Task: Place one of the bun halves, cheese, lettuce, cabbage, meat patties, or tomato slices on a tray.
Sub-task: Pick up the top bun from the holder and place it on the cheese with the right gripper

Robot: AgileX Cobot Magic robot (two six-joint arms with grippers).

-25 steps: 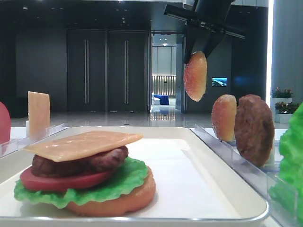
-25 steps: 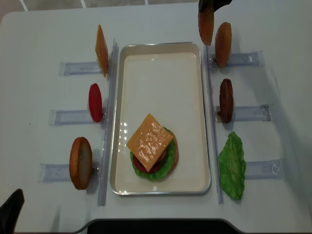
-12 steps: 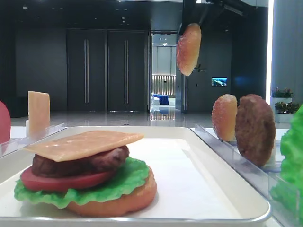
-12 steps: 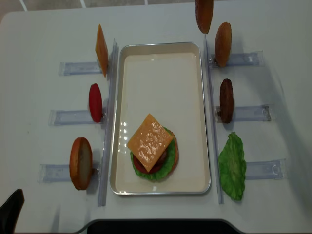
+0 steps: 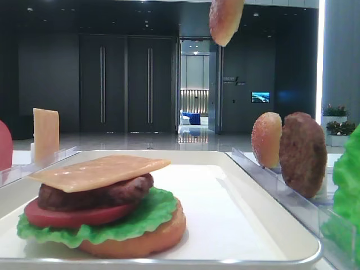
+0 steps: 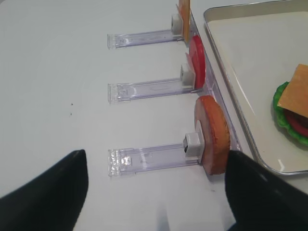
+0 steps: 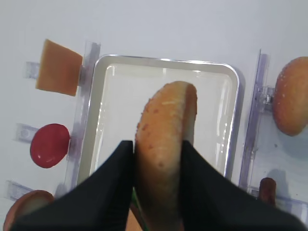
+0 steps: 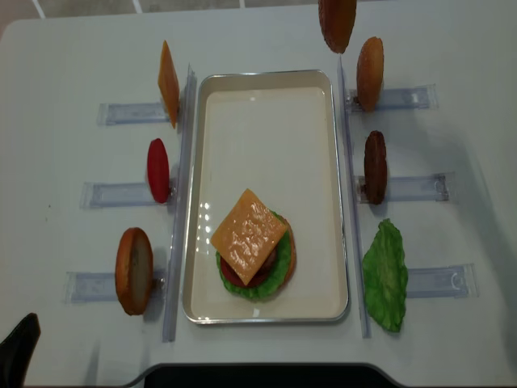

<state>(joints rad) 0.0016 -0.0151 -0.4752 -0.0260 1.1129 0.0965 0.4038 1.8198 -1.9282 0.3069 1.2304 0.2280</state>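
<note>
With our right gripper [image 7: 159,159] clamped on the top bun [image 7: 163,144], we should centre it over the cheese [image 8: 249,236]; lower gently.

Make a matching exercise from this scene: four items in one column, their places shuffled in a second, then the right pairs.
Items
1. top bun
2. cheese slice
3. lettuce leaf
4. tomato slice

Places
A. in a rack left of the tray
B. on top of the burger stack
C. right of the tray, near corner
D. clamped in the right gripper

Pairs: 1-D, 2-B, 3-C, 4-A
</note>
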